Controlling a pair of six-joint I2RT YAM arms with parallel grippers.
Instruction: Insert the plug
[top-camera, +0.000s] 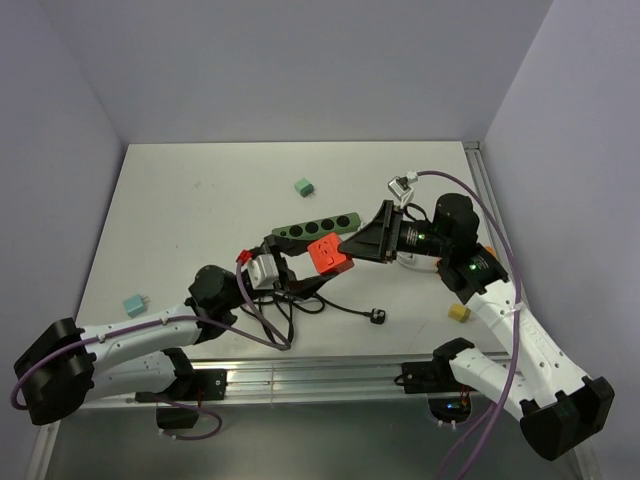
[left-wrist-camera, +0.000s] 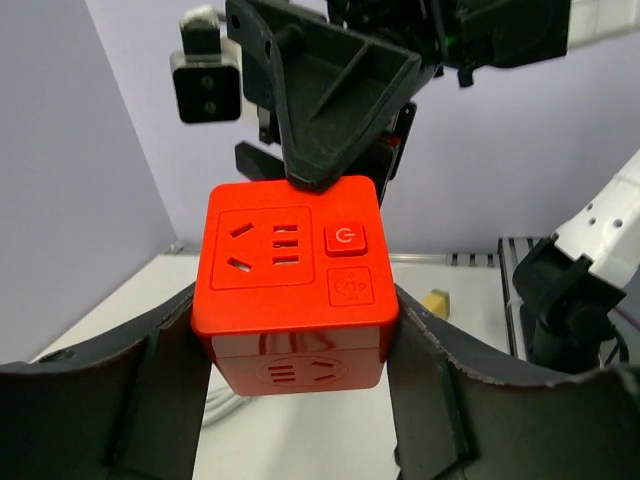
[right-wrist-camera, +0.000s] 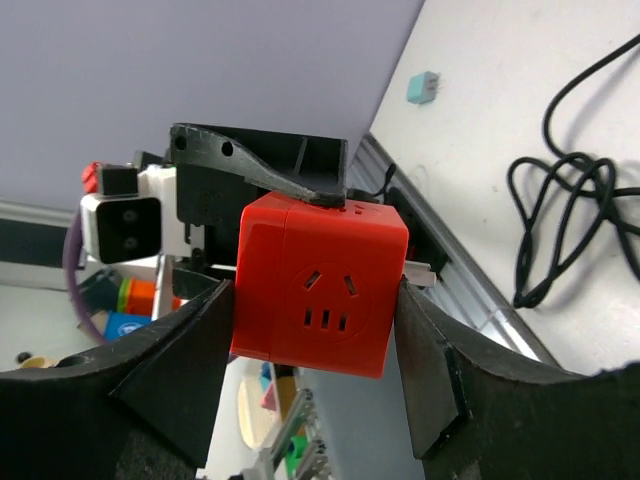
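Power symbol (left-wrist-camera: 345, 237) on red cube (left-wrist-camera: 290, 330)

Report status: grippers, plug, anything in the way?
Left gripper and right gripper both clamped on red socket cube, raised. Black plug loose on table, uninserted. Nothing seen blocking.

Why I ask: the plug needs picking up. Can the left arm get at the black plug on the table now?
Probably not yet: the left tool looks closed on the red socket cube, with the right tool. The black plug itself lies uncovered.
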